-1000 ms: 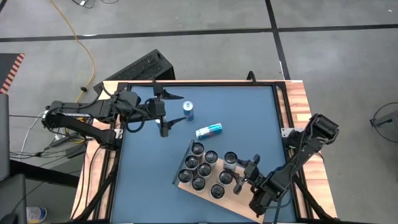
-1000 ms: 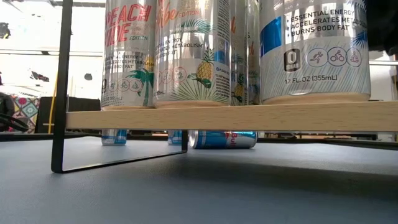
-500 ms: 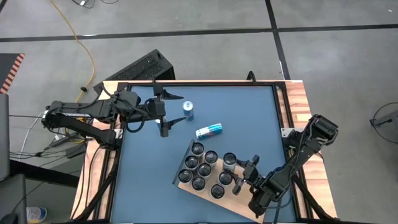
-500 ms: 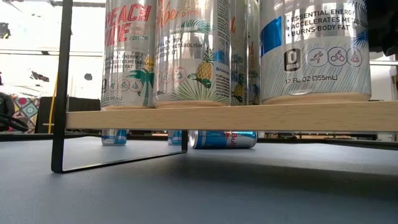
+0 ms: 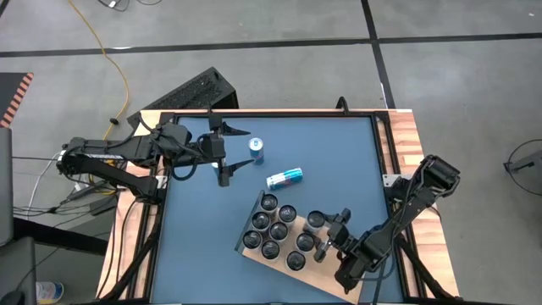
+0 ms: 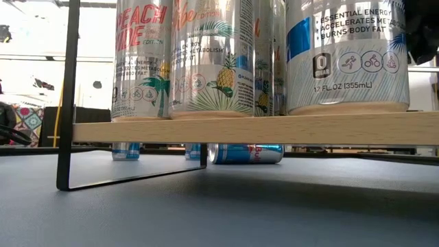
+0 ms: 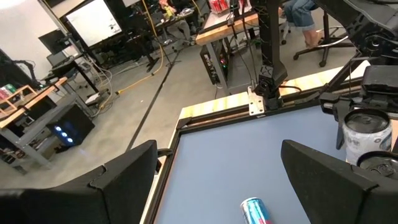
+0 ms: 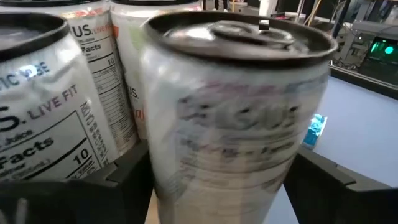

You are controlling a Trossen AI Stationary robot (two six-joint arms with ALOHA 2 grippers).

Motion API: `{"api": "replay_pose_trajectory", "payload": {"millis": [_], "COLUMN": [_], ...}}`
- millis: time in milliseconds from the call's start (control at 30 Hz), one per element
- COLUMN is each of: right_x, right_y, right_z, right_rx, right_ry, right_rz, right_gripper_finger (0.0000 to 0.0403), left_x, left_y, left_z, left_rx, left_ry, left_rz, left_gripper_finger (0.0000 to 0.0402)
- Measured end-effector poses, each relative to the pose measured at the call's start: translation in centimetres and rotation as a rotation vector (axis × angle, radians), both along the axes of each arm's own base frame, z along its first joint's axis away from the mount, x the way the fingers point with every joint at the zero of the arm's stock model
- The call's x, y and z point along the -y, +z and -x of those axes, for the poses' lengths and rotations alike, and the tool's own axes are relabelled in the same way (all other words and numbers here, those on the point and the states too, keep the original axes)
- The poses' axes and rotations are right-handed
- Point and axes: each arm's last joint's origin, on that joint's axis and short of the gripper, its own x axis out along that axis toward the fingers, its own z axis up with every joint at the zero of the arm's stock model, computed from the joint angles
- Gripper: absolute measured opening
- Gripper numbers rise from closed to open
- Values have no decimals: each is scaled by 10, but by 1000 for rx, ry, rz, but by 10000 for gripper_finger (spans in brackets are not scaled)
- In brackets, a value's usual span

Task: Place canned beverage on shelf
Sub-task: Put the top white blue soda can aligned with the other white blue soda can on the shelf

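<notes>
The shelf (image 5: 279, 233), a flat light-wood board on thin dark metal legs, sits near the desk's (image 5: 339, 161) front edge and already carries about nine upright cans. The right pincer (image 5: 332, 235) is at the shelf's right end with its fingers apart around the newest can (image 5: 316, 221), a smooth aluminium cylinder with a printed wrap; I judge it is set down and being let go. Three cans remain on the matte blue desk: two upright cans (image 5: 256, 149) toward the back edge and a blue can on its side (image 5: 284, 178) mid-desk. The left pincer (image 5: 222, 156) hovers beside the upright ones, fingers spread and holding nothing.
</notes>
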Motion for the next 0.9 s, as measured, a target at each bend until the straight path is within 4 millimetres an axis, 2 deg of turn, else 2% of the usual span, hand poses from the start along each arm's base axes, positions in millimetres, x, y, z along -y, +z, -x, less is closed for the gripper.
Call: {"api": "replay_pose_trajectory", "payload": {"millis": [900], "right_x": [-13], "right_y": [0], "right_z": [12], "right_rx": [-11], "right_ry": [66], "right_rz": [-32], "right_gripper_finger": [311], "left_x": [0], "left_y": [0], "left_z": [0], "left_rx": [0], "left_ry": [0], "left_rz": [0], "left_gripper_finger": [330]}}
